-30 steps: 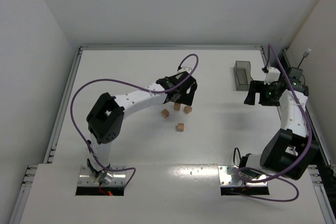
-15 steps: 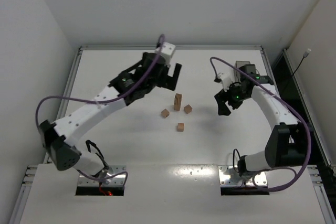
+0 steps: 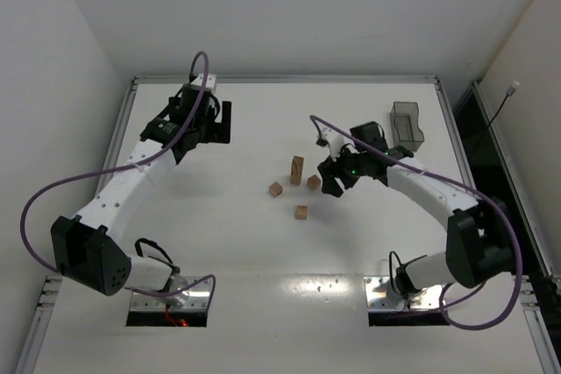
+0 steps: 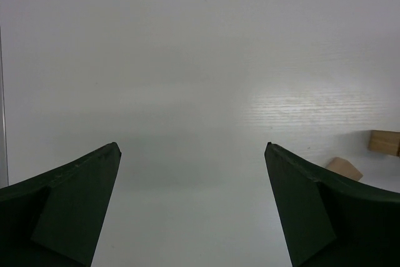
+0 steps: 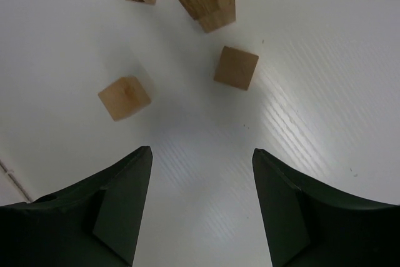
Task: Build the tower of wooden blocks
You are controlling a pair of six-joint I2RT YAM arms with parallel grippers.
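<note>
Right claw (image 3: 332,181) gapes beside scattered wood blocks (image 3: 301,212), bin (image 3: 406,124) nearby

Bright, even light; soft glare on the table (image 4: 300,101) (shadows faint).

My bench (image 3: 263,251) is a plain white top, with a metal rail (image 3: 280,80) along its far and left edges. Near the middle the tower (image 3: 297,169) stands upright, its foot on the bench. Round it, none touching it, lie a cube (image 3: 276,188) to its left, a cube (image 3: 313,182) just beside it on the right, and a cube (image 3: 301,212) nearer to me. A dark bin (image 3: 406,123) sits well apart at the far right.
</note>
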